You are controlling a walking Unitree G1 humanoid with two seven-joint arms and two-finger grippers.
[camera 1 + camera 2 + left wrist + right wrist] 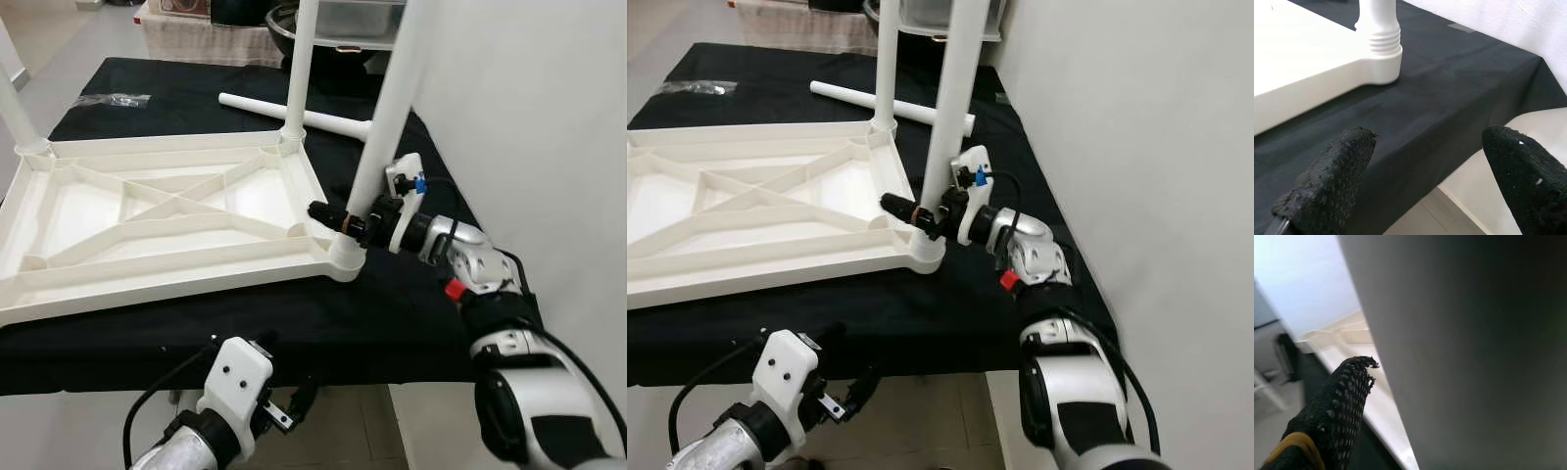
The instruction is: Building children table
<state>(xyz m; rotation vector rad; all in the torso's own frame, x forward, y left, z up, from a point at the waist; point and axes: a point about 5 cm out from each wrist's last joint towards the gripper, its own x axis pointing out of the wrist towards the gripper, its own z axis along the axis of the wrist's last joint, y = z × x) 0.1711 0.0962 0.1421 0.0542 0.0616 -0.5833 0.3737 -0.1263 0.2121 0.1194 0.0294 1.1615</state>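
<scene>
Black-clothed bench (411, 323) carries the upturned tabletop (157, 220); right end effector (338, 217) is open at the upright corner leg (387, 117) near its socket, left end effector (1425, 161) idle below, fingers apart

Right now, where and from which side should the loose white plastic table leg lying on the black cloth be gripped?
Grip the loose white plastic table leg mid-shaft from above, gripper fingers straddling it. It lies flat on the black cloth beyond the upturned white tabletop, so its round sides are exposed, and a centred hold probably keeps it from tipping.
</scene>
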